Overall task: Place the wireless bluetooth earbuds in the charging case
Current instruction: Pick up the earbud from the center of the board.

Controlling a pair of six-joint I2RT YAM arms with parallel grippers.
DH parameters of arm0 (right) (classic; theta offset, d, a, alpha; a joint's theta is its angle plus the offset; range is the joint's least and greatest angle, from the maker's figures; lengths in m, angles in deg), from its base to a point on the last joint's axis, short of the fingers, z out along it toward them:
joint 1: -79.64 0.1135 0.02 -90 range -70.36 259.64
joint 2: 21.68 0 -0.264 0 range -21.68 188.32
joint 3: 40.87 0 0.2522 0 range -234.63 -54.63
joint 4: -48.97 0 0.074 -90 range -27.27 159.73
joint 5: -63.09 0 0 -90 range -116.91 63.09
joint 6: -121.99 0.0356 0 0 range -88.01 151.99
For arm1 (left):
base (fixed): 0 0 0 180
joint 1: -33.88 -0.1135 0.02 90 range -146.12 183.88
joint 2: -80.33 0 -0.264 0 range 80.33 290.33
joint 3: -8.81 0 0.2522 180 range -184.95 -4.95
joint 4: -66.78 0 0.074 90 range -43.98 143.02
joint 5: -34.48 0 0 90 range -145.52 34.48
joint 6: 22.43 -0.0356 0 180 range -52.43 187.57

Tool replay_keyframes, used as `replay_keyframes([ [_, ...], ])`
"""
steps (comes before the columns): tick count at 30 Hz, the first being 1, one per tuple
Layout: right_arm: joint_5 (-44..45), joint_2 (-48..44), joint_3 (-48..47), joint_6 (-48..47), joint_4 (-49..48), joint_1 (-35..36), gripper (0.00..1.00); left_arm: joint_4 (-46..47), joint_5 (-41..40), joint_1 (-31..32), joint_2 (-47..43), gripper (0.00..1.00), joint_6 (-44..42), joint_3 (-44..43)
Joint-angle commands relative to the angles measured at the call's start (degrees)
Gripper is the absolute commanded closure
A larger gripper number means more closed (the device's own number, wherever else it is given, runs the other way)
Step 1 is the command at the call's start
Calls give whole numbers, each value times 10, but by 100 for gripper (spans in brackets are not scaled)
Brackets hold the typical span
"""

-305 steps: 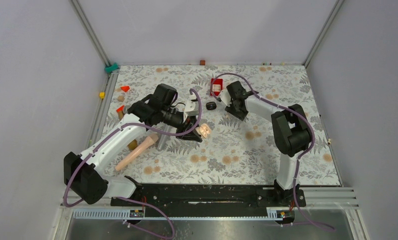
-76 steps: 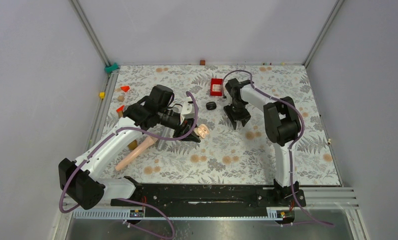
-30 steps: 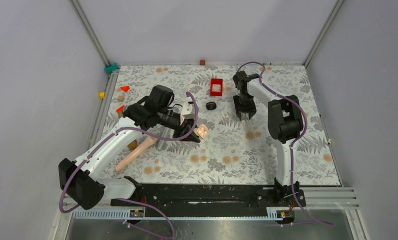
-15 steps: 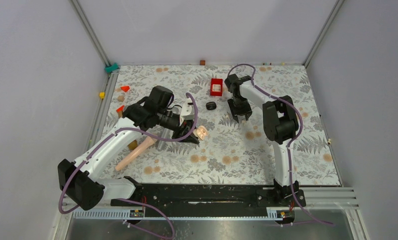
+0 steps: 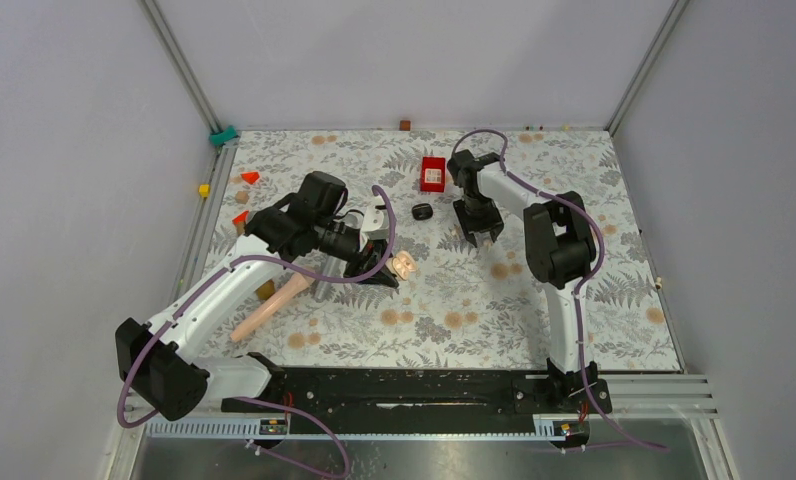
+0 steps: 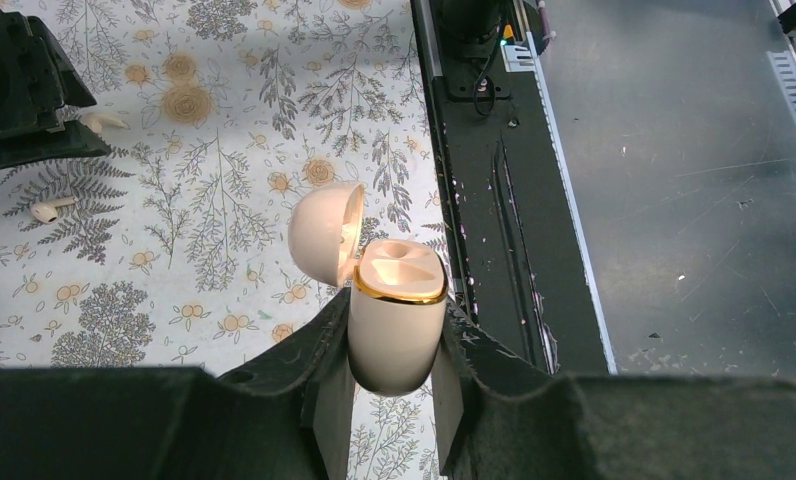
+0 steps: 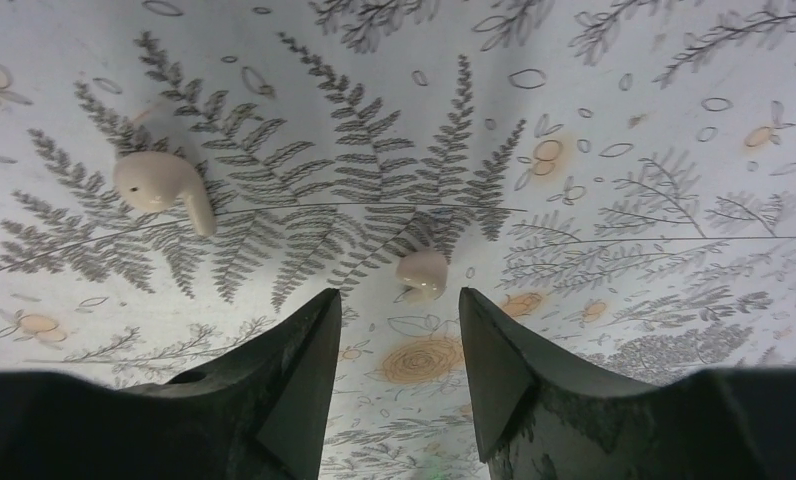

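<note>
My left gripper point(image 6: 396, 335) is shut on a cream-pink charging case point(image 6: 397, 310) with a gold rim. It holds the case upright above the table with the lid point(image 6: 325, 232) hinged open, and both sockets are empty. The case also shows in the top view point(image 5: 405, 264). Two small cream earbuds lie on the floral mat. In the right wrist view one earbud point(image 7: 422, 272) lies just ahead of the gap between my open right gripper's point(image 7: 399, 300) tips. The other earbud point(image 7: 159, 183) lies further off to the left. My right gripper point(image 5: 477, 233) points down over them.
A red square box point(image 5: 433, 173) and a small black oval object point(image 5: 421, 211) lie left of the right gripper. A pink cylinder point(image 5: 272, 304) lies under the left arm. Small red and yellow blocks point(image 5: 249, 177) sit near the mat's left edge. The black base rail point(image 6: 484, 180) runs along the near side.
My right gripper has turned and shifted a little toward the near side over the earbuds, staying open. My left gripper still holds the open case in about the same place.
</note>
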Motion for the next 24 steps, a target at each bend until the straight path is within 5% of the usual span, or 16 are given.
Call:
replay_keyframes([
  [1, -46, -5, -6, 2, 14, 7, 46, 10, 3, -4, -12, 100, 0, -23],
  [14, -119, -22, 0, 22, -7, 8, 43, 10, 6, -12, -11, 100, -1, -22],
  [24, -85, 1, -26, 32, -1, 2, 44, 10, 10, -14, -14, 100, 0, -22],
])
